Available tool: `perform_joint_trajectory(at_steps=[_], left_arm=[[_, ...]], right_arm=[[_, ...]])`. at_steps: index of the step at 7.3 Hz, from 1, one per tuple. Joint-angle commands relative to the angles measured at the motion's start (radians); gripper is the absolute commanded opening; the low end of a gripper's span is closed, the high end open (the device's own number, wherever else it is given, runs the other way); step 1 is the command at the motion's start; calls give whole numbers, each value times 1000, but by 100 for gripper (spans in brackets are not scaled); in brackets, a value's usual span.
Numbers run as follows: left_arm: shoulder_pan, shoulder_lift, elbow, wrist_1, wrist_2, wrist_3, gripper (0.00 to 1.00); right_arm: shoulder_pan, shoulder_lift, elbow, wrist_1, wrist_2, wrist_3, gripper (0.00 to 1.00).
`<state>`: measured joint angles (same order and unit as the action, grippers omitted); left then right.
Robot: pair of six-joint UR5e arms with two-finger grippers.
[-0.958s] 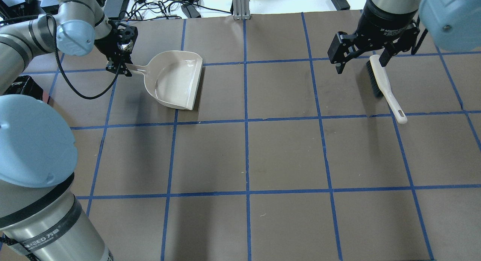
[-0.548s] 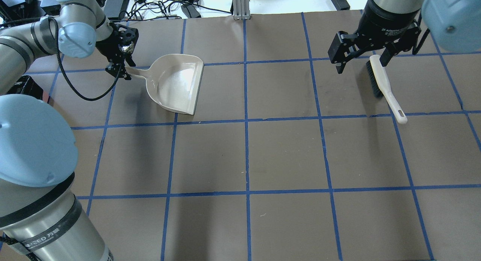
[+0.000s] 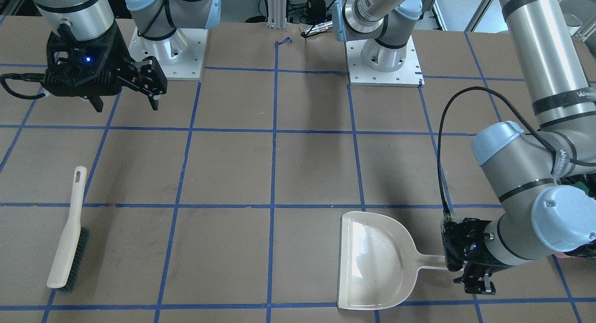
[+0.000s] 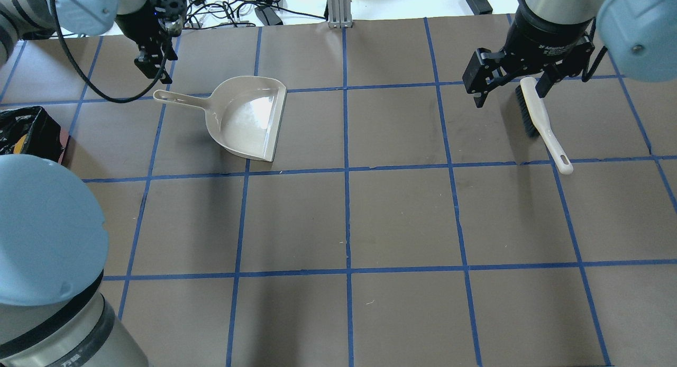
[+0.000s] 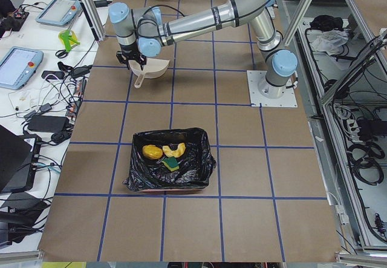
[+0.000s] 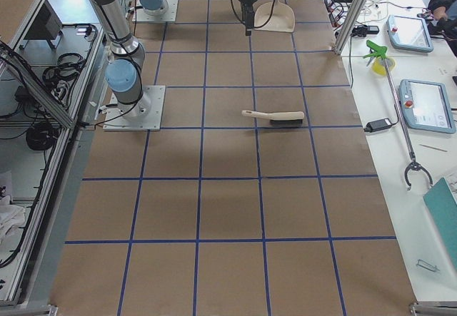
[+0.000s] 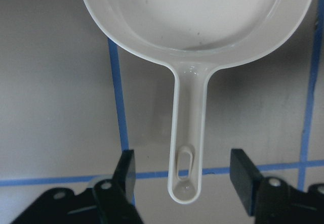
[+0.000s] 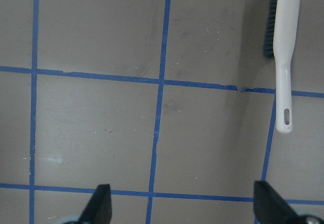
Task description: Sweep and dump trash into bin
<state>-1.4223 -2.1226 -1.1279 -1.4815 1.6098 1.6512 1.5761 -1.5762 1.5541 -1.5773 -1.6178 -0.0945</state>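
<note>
Trash: I see all three pieces in the bin [image 5: 196, 165] from the left-end camera: the potato [image 5: 152, 152], the green piece [image 5: 178, 149] and the yellow wedge [image 5: 171, 165], lying close together on the black liner.
Bin: it stands on the robot's left side of the table [image 4: 402, 213], well apart from both tools.
Dustpan: the dustpan [image 4: 248, 118] lies flat and empty, mouth towards the table's middle.
Left gripper: the left gripper [image 4: 153, 65] has its fingers spread wide and holds nothing.
Key relation: the handle [image 7: 188, 123] runs straight from the pan towards my left wrist, its long axis in line with the camera. Its tip lies well below the two pads without touching either. The left arm is by far the nearer one to it.
Right gripper: the right gripper [image 4: 510, 92] is also spread and empty, hovering high up, nearest the handle end of the brush [image 4: 540, 121], which lies on the table with its handle pointing towards the robot.
My read: sweeping and dumping look done and both tools are set down.
Next: I would only pull the arms clear. A re-grip would need just a straight descent over the handle tip.
</note>
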Motion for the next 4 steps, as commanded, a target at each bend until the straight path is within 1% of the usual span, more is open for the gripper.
perform_joint_trajectory(at_steps=[1, 2, 3, 4], left_arm=[[-99, 91, 114, -242, -2, -282, 73], [-125, 130, 94, -264, -8, -458, 74], [-132, 165, 67, -305, -54, -610, 78], [-133, 214, 21, -322, -50, -736, 78]], right_arm=[[-1, -18, 6, 11, 1, -1, 100], [-1, -21, 6, 25, 43, -1, 100], [-5, -25, 9, 28, 74, -1, 100], [-5, -25, 9, 28, 75, -1, 100]])
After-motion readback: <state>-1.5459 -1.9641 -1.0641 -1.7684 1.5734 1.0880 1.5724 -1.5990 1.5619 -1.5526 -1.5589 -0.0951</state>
